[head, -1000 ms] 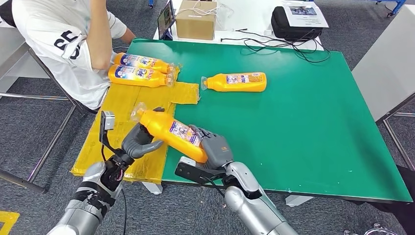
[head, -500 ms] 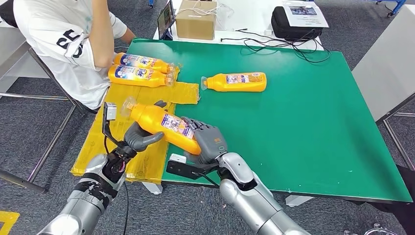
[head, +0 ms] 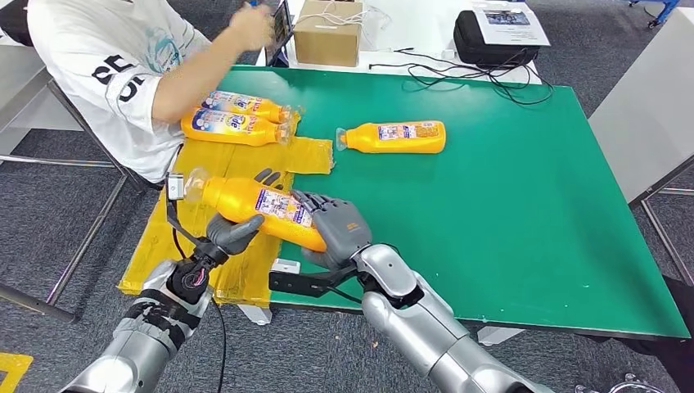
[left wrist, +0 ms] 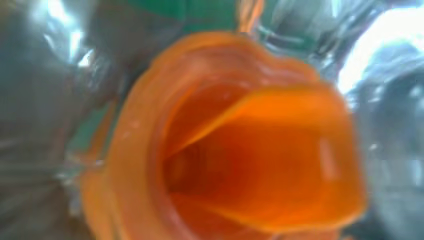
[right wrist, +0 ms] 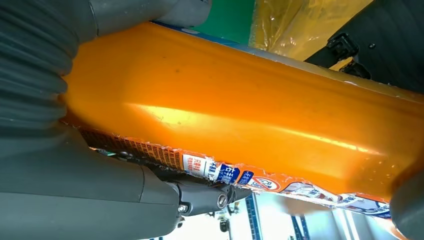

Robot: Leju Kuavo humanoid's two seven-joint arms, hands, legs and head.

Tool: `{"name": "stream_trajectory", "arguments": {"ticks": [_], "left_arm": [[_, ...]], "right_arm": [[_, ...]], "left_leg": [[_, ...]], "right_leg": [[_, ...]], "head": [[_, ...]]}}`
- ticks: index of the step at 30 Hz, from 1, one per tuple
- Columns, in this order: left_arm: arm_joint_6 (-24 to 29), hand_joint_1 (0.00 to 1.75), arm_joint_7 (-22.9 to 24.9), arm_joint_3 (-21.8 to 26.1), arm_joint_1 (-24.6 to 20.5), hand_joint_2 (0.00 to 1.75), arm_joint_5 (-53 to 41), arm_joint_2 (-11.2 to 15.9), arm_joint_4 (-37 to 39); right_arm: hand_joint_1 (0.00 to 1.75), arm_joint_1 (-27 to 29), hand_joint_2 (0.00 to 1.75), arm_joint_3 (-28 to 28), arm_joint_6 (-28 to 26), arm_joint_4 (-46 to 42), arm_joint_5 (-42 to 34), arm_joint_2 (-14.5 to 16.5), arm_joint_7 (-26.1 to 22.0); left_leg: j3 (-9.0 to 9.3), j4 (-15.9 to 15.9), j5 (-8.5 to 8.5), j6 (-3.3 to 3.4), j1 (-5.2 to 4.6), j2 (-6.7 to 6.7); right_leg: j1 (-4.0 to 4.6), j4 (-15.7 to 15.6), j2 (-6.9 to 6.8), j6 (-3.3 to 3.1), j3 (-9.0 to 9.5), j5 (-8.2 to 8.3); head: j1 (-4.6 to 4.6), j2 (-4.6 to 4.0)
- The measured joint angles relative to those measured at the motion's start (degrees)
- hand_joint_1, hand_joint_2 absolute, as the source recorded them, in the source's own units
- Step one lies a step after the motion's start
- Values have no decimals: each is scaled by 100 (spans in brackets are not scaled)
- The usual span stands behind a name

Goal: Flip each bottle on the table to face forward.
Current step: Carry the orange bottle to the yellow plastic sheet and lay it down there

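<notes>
Here the orange bottle (head: 255, 208) lies across both hands' fingers (head: 329, 214), held aloft.

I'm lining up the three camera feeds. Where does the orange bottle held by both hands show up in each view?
Head view: held orange bottle lies lower left of centre, above the table's near edge, between left hand and right hand.
Left wrist view: a blurred orange shape across the middle.
Right wrist view: its orange body runs across the frame.
Shared landmark: the green table.
</notes>
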Motion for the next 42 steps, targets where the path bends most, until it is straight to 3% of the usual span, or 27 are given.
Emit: {"name": "stream_trajectory", "arguments": {"ticks": [4, 5, 6, 7, 23, 28, 34, 42], "left_arm": [[57, 168, 66, 21, 39, 175, 155, -8, -3], [107, 175, 89, 24, 55, 175, 219, -16, -13], [181, 175, 104, 27, 80, 175, 284, -31, -38], [273, 175, 109, 29, 110, 175, 328, -49, -80], [1358, 175, -182, 233, 426, 175, 91, -258, -791], [1634, 175, -314, 453, 496, 175, -57, -316, -1005], [2212, 175, -1064, 613, 509, 175, -1492, -286, -1256], [2385, 175, -1141, 779, 479, 175, -1926, -263, -1361]], "right_arm": [[49, -12, 175, 41, -15, 46, -3, -1, 35], [27, -12, 175, 46, -19, 54, -7, -3, 52], [5, -8, 175, 50, -25, 61, -9, -9, 67], [0, 1, 175, 52, -32, 65, -11, -18, 76], [0, 288, 175, -141, -112, -65, -366, -163, 148], [0, 508, 175, -503, -236, -276, -678, -178, 187], [0, 829, 175, -1243, -396, -754, -1586, -182, 181], [0, 1053, 175, -1884, -385, -1213, -2074, -184, 93]], "left_leg": [[0, 0, 0, 0, 0, 0], [0, 0, 0, 0, 0, 0], [0, 0, 0, 0, 0, -1], [0, 0, 0, 0, 0, -1], [-1, 0, 0, 0, 0, 0], [-3, 0, 0, 0, -1, -1], [-5, 0, -1, 0, -1, -3], [-4, 0, 0, 0, -1, -2]], "right_leg": [[0, 0, 0, 0, 0, 0], [0, 0, 0, 0, 0, 0], [-1, 0, 0, 0, 0, 0], [-1, 0, 0, 0, 0, 0], [0, 0, 0, 0, -1, 0], [-1, -1, -1, 0, -1, 0], [0, -1, -1, 0, -1, 0], [0, 0, -1, 0, -1, 0]], "head": [[-1, 0], [-1, 0], [-1, 0], [-1, 0], [-1, 0], [0, 0], [-1, 0], [-1, 0]]}}
